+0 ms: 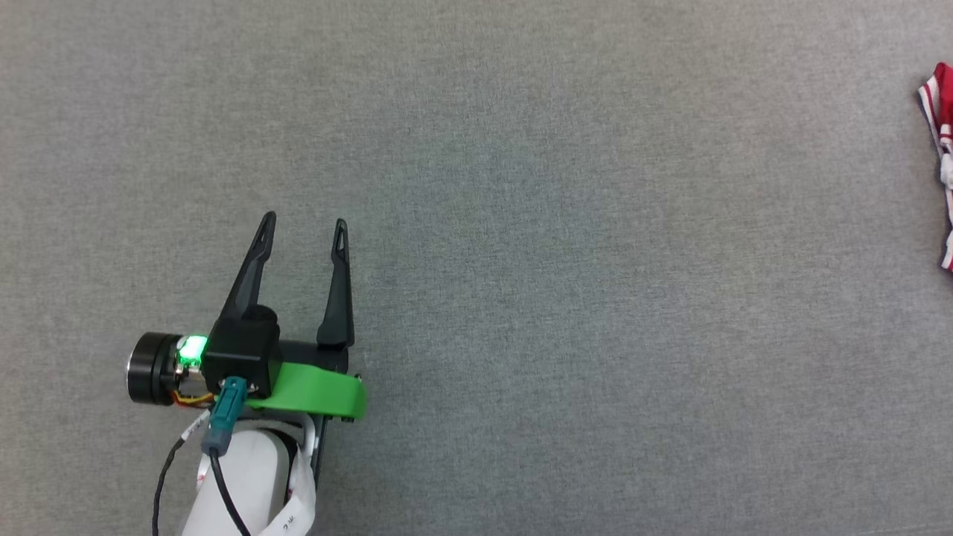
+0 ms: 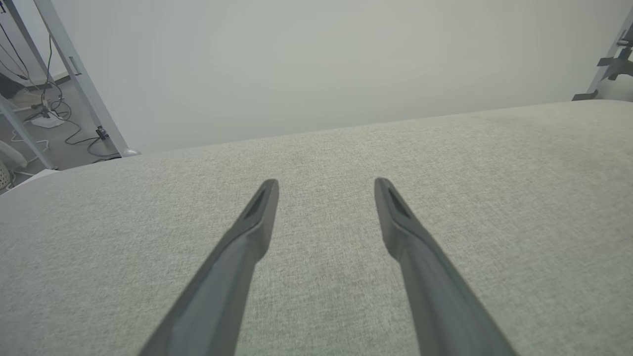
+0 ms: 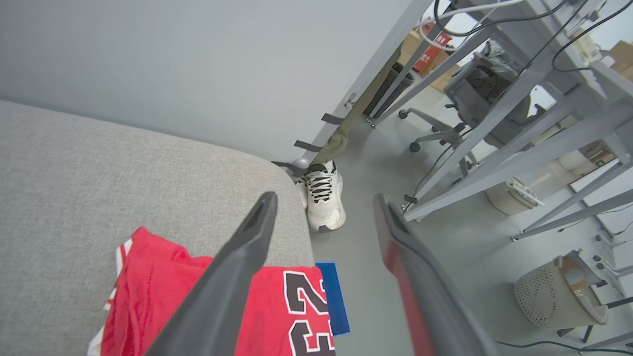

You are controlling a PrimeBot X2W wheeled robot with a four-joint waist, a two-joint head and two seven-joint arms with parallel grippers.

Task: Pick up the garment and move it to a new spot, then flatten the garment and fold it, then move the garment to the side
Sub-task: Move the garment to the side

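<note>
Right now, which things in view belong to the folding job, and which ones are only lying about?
For the job:
garment, at the end of the grey surface
left gripper, open
right gripper, open, near the garment

Lying about:
person's shoe
chair
basket
blue strip
cables

Your left tool (image 1: 304, 219) sits lower left in the head view, fingers spread, tips pointing up the view. The pale left forearm (image 1: 249, 484) comes in from the bottom edge, with a green light (image 1: 192, 348) lit at the wrist. Your right tool (image 3: 324, 195) has its fingers spread too, gripping nothing.
</note>
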